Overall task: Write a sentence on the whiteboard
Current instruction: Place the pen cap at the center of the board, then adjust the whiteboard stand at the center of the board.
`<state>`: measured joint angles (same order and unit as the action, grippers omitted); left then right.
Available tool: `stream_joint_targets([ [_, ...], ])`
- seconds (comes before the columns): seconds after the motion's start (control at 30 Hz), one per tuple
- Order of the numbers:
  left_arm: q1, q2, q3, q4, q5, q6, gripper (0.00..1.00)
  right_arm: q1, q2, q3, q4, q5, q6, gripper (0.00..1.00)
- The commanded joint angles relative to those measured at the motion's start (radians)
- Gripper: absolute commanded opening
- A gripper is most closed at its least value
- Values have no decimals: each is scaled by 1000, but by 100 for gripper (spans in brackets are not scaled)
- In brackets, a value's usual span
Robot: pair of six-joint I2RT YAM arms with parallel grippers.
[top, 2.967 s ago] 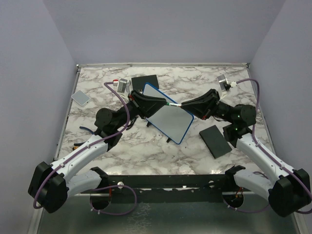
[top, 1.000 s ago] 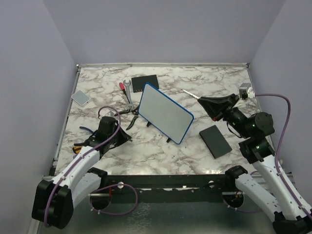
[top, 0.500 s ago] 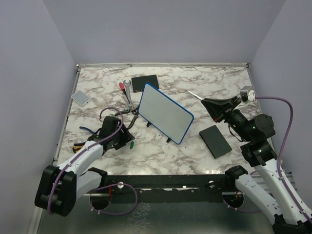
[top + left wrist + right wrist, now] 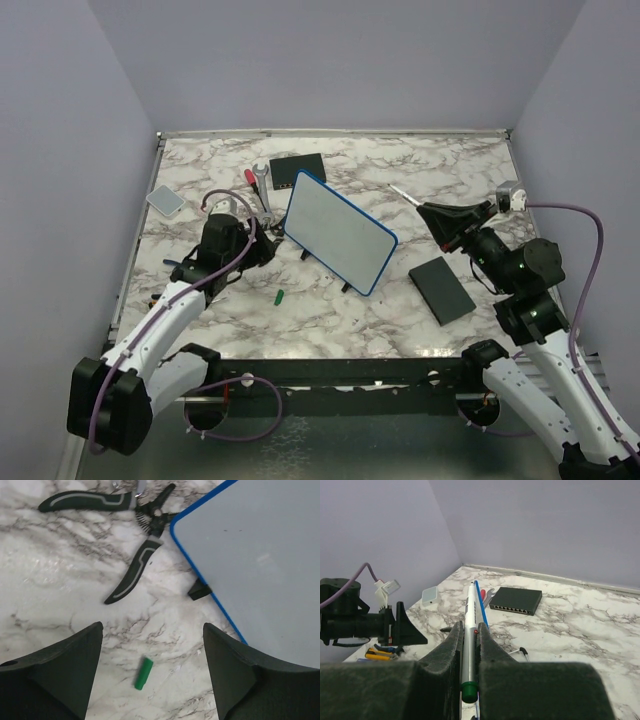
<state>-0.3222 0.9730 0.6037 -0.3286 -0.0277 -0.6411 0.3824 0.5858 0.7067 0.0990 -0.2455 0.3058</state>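
I see the marble table [image 4: 330, 325] with the whiteboard [image 4: 340, 232] standing on its feet near the middle. Pliers [image 4: 134, 572] and a green cap [image 4: 280, 296] lie to its left, a wrench [image 4: 262, 180] and a black box [image 4: 298, 168] behind it, and a black pad [image 4: 441, 289] to its right.

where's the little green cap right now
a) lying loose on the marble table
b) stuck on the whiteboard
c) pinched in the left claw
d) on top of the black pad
a: the green cap lies loose on the marble table below the open left claw, touching neither finger, a little off the whiteboard.
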Motion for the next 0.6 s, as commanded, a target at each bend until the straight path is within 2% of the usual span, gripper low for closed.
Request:
stream_joint_targets([
  [0.0,-50,77,5,211,111,119,81,1,-4,-18,14,21,20,1],
  [0.13,-135,180,-4,406,186,179,81,0,-13,-21,14,15,41,1],
  [0.3,-207,324,17,517,180,271,81,1,-28,-11,-2,30,57,1],
  [0.43,-216,425,17,552,151,312,70,0,-38,-6,-4,30,72,1],
  [0.57,-216,448,-24,629,128,310,67,1,-42,-2,-5,25,82,1],
])
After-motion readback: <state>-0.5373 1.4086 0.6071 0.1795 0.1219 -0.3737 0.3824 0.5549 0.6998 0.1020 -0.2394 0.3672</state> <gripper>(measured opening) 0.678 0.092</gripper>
